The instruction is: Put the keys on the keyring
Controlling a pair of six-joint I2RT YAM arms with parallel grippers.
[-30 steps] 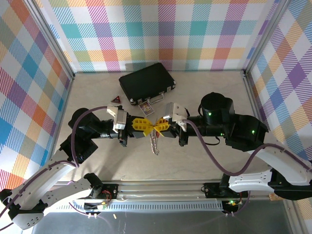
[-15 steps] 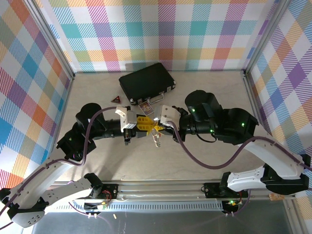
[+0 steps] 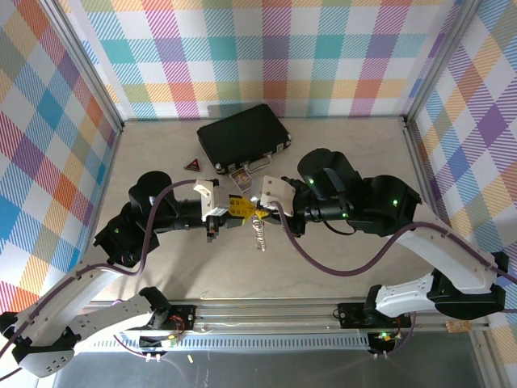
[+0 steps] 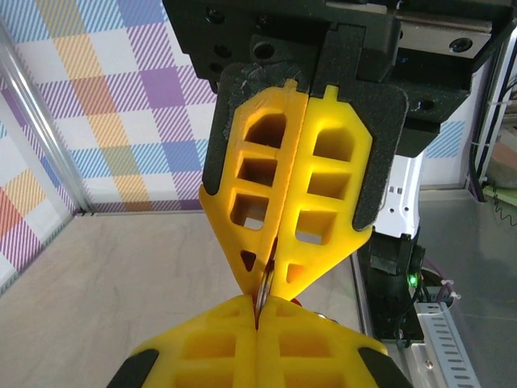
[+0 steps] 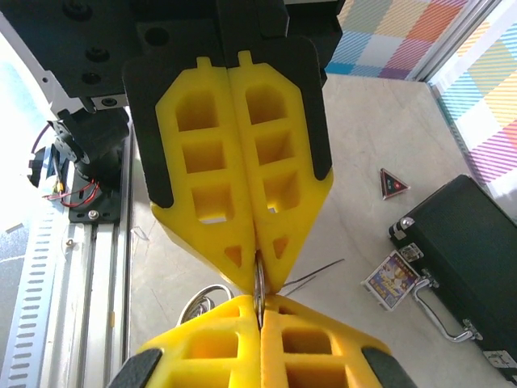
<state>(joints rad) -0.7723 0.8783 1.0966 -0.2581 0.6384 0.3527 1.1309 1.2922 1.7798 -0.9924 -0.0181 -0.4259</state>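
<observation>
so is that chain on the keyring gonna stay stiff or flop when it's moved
Probably floppy: the chain trails loose below where the left end effector and right end effector meet tip to tip, so it should swing with any move. It looks thin and light, so it likely won't drag on the grip.
</observation>
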